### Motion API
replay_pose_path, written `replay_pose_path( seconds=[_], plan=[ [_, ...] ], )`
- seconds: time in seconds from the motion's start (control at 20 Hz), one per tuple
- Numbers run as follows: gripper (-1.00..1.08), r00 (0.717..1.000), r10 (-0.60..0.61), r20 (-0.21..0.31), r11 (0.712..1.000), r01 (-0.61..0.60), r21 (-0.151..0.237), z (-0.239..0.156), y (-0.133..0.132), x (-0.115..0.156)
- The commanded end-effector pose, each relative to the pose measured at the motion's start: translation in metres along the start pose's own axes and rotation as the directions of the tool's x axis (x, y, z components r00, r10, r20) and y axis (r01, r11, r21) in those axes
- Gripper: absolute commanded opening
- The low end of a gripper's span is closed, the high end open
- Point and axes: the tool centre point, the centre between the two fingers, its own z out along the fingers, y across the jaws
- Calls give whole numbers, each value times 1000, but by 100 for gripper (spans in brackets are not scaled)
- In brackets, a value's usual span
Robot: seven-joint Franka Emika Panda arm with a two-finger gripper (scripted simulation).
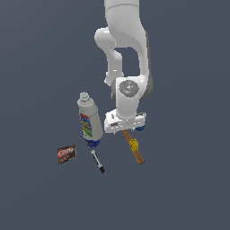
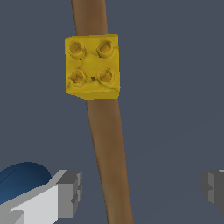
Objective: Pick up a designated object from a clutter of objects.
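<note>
The hammer's brown wooden handle (image 1: 136,153) runs out from under my hand toward the front of the exterior view; its head is hidden by the hand. A small yellow studded block (image 1: 133,143) lies on top of the handle (image 2: 109,144). My gripper (image 2: 141,190) is open and hangs straight above the handle, with one grey finger (image 2: 70,192) on each side and neither touching it. In the exterior view the gripper (image 1: 126,129) is low over the clutter. The yellow block (image 2: 92,65) is a short way along the handle from the fingers.
A blue rounded object (image 2: 22,181) sits just outside one finger and shows beside the hand (image 1: 141,128). The white labelled bottle (image 1: 89,117) lies on the exterior view's left, with a blue bit (image 1: 93,143) at its base. The black-white marker (image 1: 97,161) lies in front of the bottle's base, and the red-brown box (image 1: 67,153) lies further left.
</note>
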Motion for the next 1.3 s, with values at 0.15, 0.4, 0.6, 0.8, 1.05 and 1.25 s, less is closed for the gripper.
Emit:
replay_pose_path(
  seconds=[0.15,0.4,0.6,0.8,1.05,1.25],
  plan=[
    [100,1000,-1,0,1000,1,0,2,0,0],
    [100,1000,-1,0,1000,1,0,16,0,-1],
    [100,1000,-1,-1,1000,1,0,35,0,-2],
    [100,1000,-1,-1,1000,1,0,48,0,-1],
    [-100,1000,-2,-1,1000,2,0,52,0,-1],
    [-100,1000,-2,-1,1000,2,0,52,0,-1]
  ],
)
